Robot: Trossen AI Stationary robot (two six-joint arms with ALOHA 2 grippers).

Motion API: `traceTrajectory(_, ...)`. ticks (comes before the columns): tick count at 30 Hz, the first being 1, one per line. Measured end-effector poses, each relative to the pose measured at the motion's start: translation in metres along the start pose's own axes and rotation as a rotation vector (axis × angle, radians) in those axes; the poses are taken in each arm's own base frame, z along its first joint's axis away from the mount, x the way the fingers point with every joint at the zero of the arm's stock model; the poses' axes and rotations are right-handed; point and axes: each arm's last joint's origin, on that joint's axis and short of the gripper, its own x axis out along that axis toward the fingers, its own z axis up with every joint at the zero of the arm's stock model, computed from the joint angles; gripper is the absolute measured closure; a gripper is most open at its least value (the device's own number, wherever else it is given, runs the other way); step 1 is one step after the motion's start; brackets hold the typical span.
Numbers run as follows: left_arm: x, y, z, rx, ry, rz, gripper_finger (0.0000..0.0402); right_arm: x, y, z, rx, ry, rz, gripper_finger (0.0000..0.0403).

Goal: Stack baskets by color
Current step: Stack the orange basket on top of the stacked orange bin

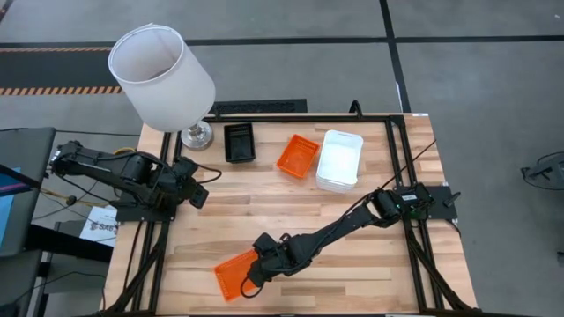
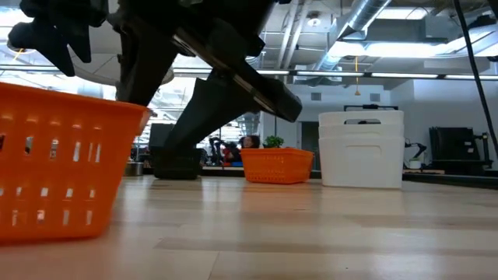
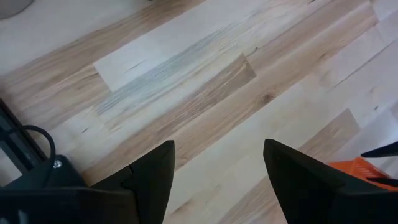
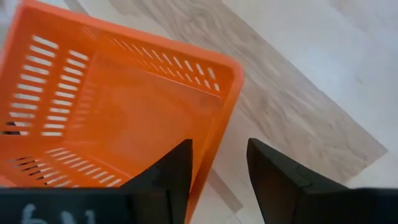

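Note:
An orange basket (image 1: pixel 233 273) rests on its base near the table's front edge, left of the middle; it also shows in the low view (image 2: pixel 62 167). My right gripper (image 1: pixel 256 275) is open at its right-hand wall: in the right wrist view (image 4: pixel 217 168) one finger stands inside the wall (image 4: pixel 214 134) and one outside, with a gap showing. A second orange basket (image 1: pixel 298 156), a black basket (image 1: pixel 239 142) and the white baskets (image 1: pixel 339 159) sit at the back. My left gripper (image 3: pixel 217 168) hangs open over bare wood at the left (image 1: pixel 198 192).
A big white lamp shade (image 1: pixel 161 75) on a metal foot (image 1: pixel 197 136) stands at the far left corner. In the low view the white baskets (image 2: pixel 362 148) look nested. Bare wood (image 1: pixel 291 211) lies between the near orange basket and the back row.

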Motion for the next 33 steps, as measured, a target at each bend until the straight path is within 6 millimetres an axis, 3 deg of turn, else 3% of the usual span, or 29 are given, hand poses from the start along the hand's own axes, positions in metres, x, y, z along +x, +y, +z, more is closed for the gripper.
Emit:
traceTrajectory(4,0.0,0.0,0.0,0.013,-0.002,0.001,0.0168,0.001,-0.002,0.003,0.0,0.002,-0.007,0.0264)
traceTrajectory(12,0.0,0.0,0.0,0.015,-0.004,0.002,0.0168,0.002,-0.005,0.005,-0.048,0.045,-0.009,0.0389)
traceTrajectory(17,0.0,0.0,0.0,0.014,-0.004,0.002,0.0168,0.004,-0.011,0.016,-0.051,0.039,-0.03,0.0394)
traceTrajectory(23,0.0,0.0,0.0,0.008,-0.004,0.001,0.0168,0.001,-0.012,0.043,-0.103,0.063,0.025,0.0396)
traceTrajectory(33,0.0,0.0,0.0,0.032,-0.004,0.002,0.0168,-0.034,-0.025,0.107,-0.277,0.094,-0.04,0.0398)
